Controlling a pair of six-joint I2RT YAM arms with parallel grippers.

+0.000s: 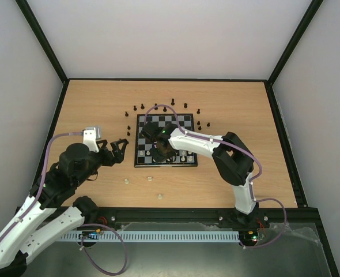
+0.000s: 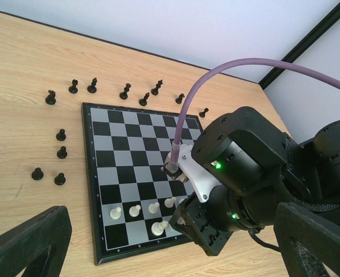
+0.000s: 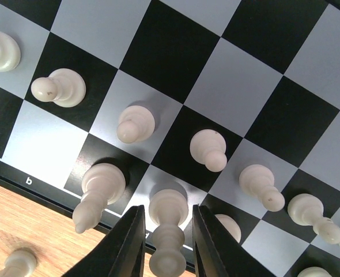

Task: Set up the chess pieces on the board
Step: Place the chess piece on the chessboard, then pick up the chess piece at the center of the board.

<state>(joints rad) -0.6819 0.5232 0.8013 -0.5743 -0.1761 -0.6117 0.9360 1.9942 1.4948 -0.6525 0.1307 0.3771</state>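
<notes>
- A white piece [image 3: 169, 231] stands in the nearest row of the board [image 1: 184, 121], among other white men.
- My right hand [image 3: 167, 213] straddles it closely; I cannot tell whether it clamps it.
- My left hand [image 1: 119, 149] hovers spread apart over the worktop [image 1: 245, 109], left of the board.

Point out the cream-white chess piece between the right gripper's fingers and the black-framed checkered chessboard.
Cream-white chess piece [image 3: 169, 208], right wrist view: its wide base.
Black-framed checkered chessboard [image 2: 129, 156], left wrist view: a bare square.

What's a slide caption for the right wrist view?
Right gripper flanks a white chess piece on the board edge row.
</notes>
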